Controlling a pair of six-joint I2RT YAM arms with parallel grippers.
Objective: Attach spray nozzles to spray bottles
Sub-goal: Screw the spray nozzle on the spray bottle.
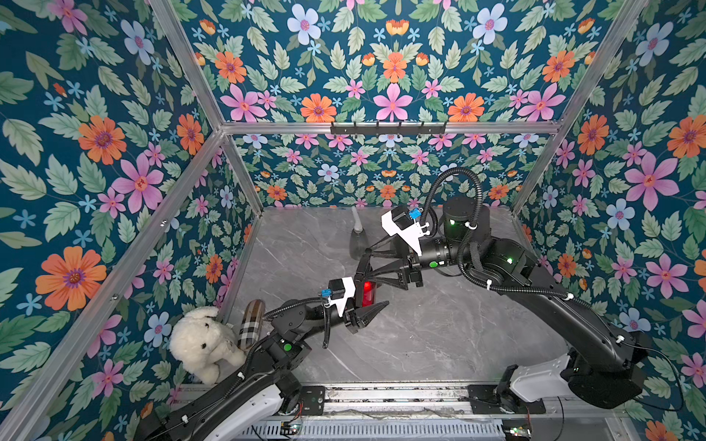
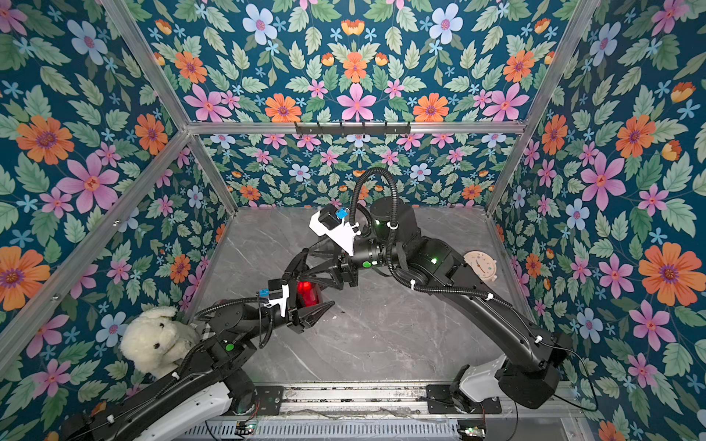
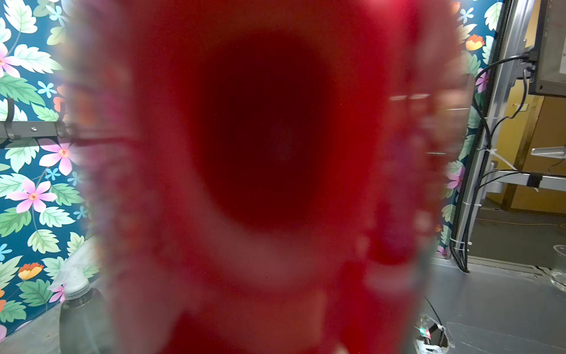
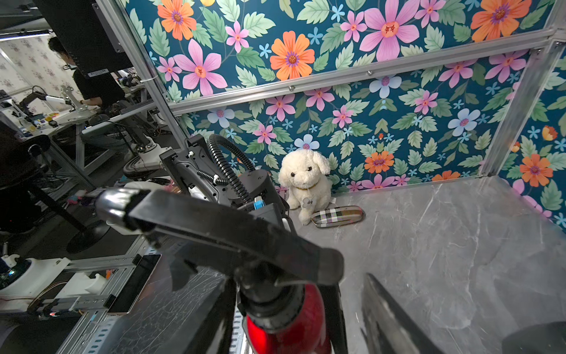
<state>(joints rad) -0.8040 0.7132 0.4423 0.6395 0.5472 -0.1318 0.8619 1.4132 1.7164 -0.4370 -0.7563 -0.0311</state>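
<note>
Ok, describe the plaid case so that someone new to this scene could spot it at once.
Find the grey marble table and go to its near left corner, where a white plush dog sits. The plaid case lies on the table right beside the dog. It is the only oblong, checked thing there, patterned in beige, black and white.

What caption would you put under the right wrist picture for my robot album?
Black spray nozzle perched on the red bottle, fluffy white toy dog sitting behind.
</note>
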